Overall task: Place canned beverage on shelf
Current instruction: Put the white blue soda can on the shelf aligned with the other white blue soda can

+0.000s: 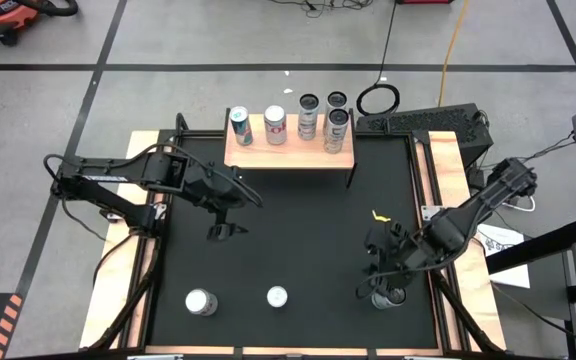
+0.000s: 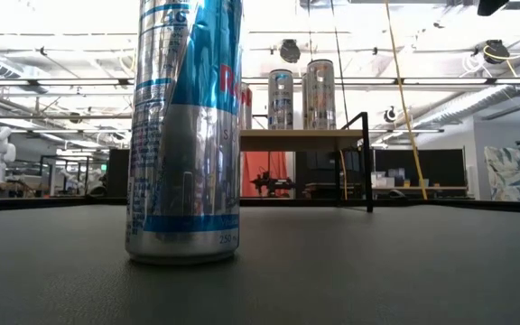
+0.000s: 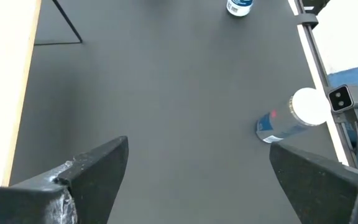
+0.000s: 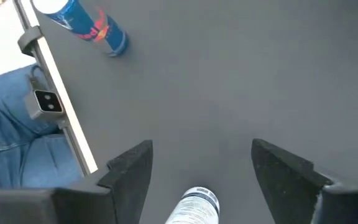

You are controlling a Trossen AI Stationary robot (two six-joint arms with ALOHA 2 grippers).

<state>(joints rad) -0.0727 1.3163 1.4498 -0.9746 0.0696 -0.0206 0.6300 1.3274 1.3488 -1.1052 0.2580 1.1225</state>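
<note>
Our right hand is low over the black counter, near its right edge and front corner. Its fingers are partly apart, with a silver can standing between them; we cannot tell if they touch it. Our left hand hangs over the counter's left middle, fingers spread wide and holding nothing. Between our two hands the counter is bare, so there is room. Two more cans stand near the front edge, a silver one and a blue one. The shelf sits at the far edge, well away from both hands, with five cans on top.
</note>
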